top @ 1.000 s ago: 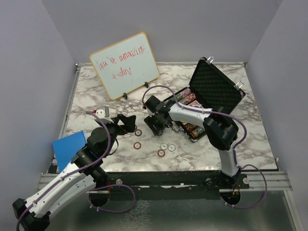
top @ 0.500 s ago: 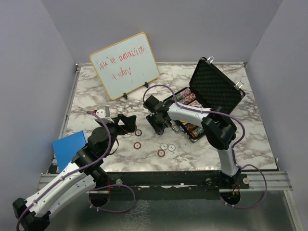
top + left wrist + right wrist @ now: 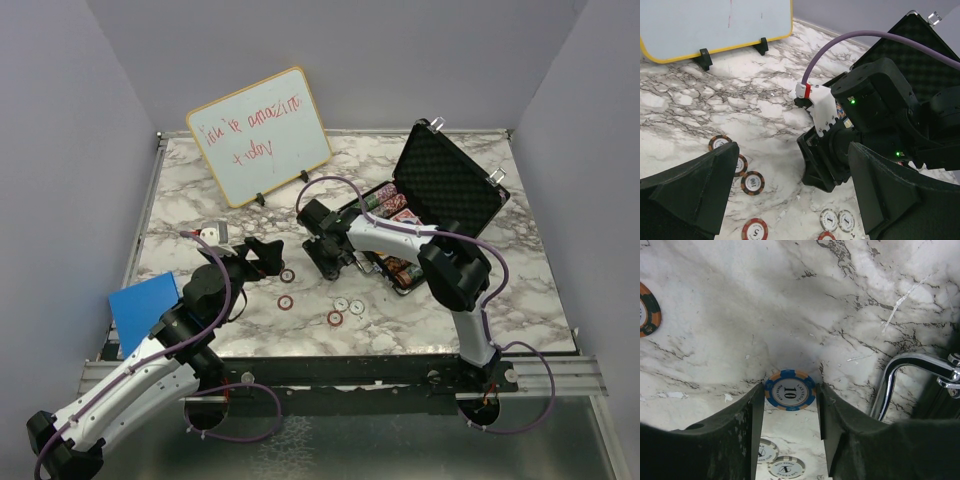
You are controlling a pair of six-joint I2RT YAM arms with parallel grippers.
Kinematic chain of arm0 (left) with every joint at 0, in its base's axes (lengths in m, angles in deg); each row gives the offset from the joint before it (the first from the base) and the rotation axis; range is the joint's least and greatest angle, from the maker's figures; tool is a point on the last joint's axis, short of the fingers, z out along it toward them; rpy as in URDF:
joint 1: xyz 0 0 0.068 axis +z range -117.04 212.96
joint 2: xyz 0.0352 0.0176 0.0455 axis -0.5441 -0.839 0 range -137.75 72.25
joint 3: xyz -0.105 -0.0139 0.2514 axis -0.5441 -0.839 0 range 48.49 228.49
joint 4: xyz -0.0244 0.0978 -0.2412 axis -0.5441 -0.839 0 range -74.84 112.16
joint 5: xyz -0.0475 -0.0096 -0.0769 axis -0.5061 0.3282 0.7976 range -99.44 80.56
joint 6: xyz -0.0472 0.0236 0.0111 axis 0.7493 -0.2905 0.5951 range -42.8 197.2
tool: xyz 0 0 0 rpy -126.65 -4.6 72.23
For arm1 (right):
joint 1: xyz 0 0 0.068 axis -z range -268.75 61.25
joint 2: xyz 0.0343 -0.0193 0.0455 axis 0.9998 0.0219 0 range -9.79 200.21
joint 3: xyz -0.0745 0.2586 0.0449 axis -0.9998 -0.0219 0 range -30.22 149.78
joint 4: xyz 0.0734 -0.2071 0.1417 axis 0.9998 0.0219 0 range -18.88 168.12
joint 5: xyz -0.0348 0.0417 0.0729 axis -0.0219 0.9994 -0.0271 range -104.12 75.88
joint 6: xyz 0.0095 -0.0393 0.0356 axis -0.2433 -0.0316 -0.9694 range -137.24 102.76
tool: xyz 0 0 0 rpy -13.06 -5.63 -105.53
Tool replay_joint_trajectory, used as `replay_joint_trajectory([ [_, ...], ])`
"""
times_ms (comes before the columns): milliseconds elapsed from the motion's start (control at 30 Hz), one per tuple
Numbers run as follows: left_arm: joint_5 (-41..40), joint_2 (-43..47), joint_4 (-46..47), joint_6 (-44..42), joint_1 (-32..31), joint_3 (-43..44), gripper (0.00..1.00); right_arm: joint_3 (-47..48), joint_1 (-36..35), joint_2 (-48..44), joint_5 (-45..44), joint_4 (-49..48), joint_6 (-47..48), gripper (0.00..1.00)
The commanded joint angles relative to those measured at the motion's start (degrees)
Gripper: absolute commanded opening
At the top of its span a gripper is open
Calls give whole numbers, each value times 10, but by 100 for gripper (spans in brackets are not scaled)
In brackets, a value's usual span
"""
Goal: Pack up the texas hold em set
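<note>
Marble table [image 3: 520,290]: our right gripper [image 3: 790,393] pinches a blue chip [image 3: 790,388], left gripper [image 3: 792,185] spread wide. Next we likely lift it into the case [image 3: 447,185].

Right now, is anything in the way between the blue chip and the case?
Nothing visible. The blue chip sits between the fingers of the right gripper, close beside the open case, its lid up.
</note>
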Motion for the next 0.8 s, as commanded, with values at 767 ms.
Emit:
replay_joint_trajectory([
  [767,101,-40,71,118,-2,-103,99,-15,1,-95,-43,22,-73,32],
])
